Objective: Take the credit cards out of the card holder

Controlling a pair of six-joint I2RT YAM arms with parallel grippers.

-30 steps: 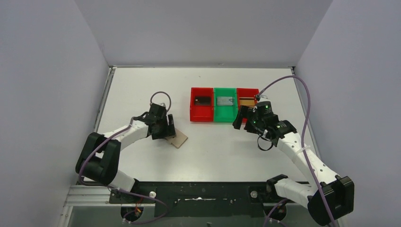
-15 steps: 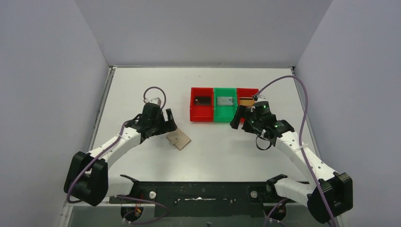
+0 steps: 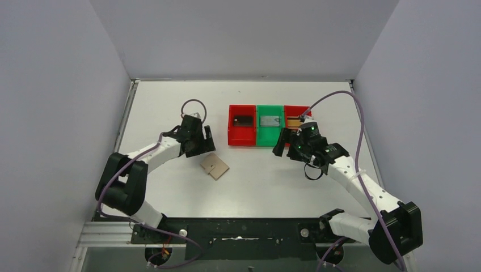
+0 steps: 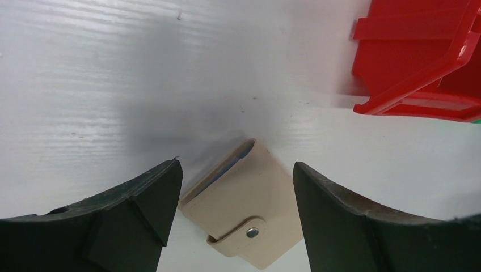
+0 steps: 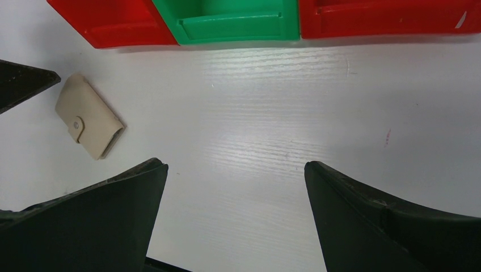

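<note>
From above, the small tan bifold card holder lies closed on the white surface, so what is inside it is hidden. The left hand hangs just up-left of it, open and empty. The right hand, spread wide and empty, covers part of the right-hand red plastic tray. A tan card is only partly visible in this tray. A dark card lies in the left red tray and a grey card in the green tray. All three are too small to read.

In the left wrist view, the black fingers stand well apart with the card holder on the surface between them. Its snap tab is fastened, and a blue-grey edge shows in its open side. Its near corner is just inside the frame, and I cannot tell whether a finger touches it.

In the right wrist view, the fingers gape over bare surface. The card holder lies well to the left, and the trays are cropped at the top.
</note>
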